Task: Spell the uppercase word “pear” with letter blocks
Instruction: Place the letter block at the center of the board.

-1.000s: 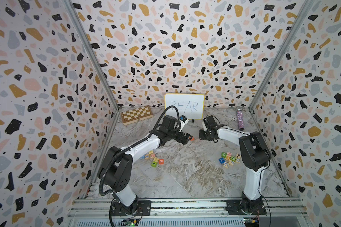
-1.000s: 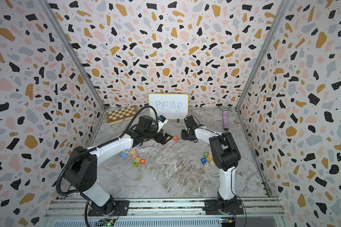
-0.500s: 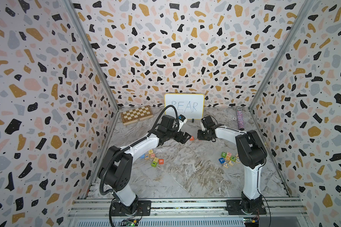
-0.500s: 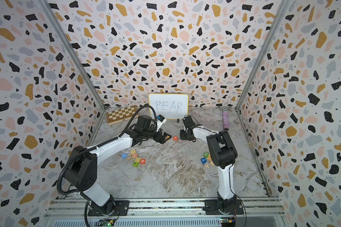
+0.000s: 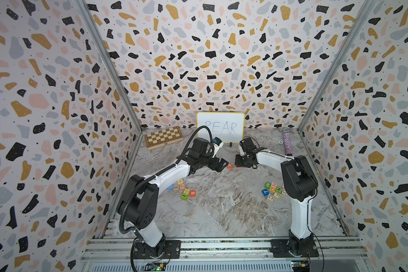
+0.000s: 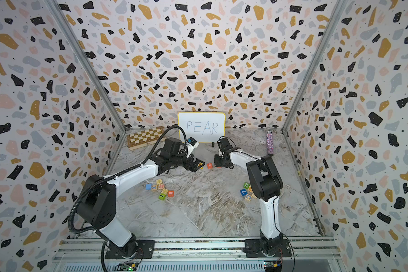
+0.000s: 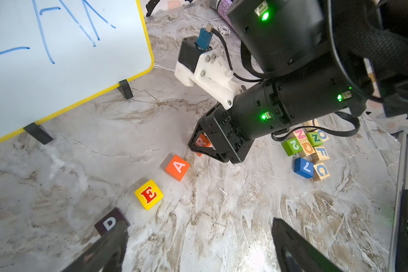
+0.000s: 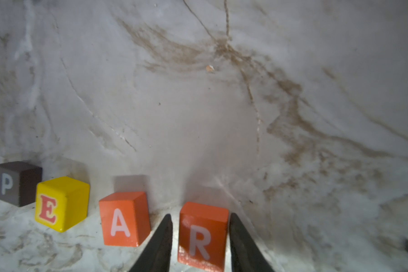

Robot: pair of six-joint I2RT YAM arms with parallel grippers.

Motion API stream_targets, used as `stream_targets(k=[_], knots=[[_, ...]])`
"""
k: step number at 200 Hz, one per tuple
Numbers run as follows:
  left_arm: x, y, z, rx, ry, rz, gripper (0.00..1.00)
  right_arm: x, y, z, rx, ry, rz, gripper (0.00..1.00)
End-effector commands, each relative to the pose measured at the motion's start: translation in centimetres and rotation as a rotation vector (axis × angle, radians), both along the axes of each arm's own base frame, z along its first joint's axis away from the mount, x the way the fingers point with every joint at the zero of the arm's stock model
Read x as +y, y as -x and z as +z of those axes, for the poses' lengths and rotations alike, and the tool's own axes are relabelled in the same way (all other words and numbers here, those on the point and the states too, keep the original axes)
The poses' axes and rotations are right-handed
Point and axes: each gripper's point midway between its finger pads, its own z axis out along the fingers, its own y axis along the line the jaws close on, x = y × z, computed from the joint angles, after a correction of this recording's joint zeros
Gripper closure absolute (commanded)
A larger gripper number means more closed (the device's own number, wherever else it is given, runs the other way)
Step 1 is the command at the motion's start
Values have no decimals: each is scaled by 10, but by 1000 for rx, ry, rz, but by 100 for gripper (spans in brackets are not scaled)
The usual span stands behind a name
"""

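Note:
Four letter blocks stand in a row on the marble floor in front of the whiteboard: black P (image 8: 14, 183), yellow E (image 8: 59, 203), orange-red A (image 8: 124, 217) and orange-red R (image 8: 201, 235). My right gripper (image 8: 200, 216) straddles the R block, which rests on the floor. Its fingers (image 8: 161, 237) stand a thin gap off the block's sides, so it is open. The left wrist view shows P (image 7: 111, 222), E (image 7: 149, 194), A (image 7: 177, 167) and R (image 7: 202, 141). My left gripper (image 7: 200, 247) hovers wide open and empty, one finger beside the P block.
A whiteboard (image 5: 220, 127) reading PEAR leans on the back wall, with a chessboard (image 5: 163, 137) to its left and a glitter tube (image 5: 286, 142) to its right. Spare blocks lie in a left cluster (image 5: 183, 189), including an orange-red B (image 5: 192, 193), and a right cluster (image 5: 272, 190).
My right gripper has shifted slightly left toward the row, and its jaws have parted a little off the R block. The left arm has hardly moved.

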Motion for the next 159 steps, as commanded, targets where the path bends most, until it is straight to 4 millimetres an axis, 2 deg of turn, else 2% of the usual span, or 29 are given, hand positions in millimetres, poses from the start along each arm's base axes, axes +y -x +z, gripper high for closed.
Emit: stream_targets(k=[1, 39, 64, 123, 159], knots=[[-3, -2, 12, -31, 16, -11, 6, 7, -10, 35, -53, -16, 17, 53], [-3, -1, 20, -42, 23, -14, 5, 6, -11, 70, -100, -29, 26, 53], [-4, -2, 28, -37, 34, -11, 5, -4, -6, 85, -142, -33, 10, 53], [3, 2, 54, -76, 47, 19, 6, -37, 8, 93, -205, -59, -24, 53], [15, 3, 58, -106, 37, 72, 6, -41, 18, 89, -215, -69, -10, 52]])
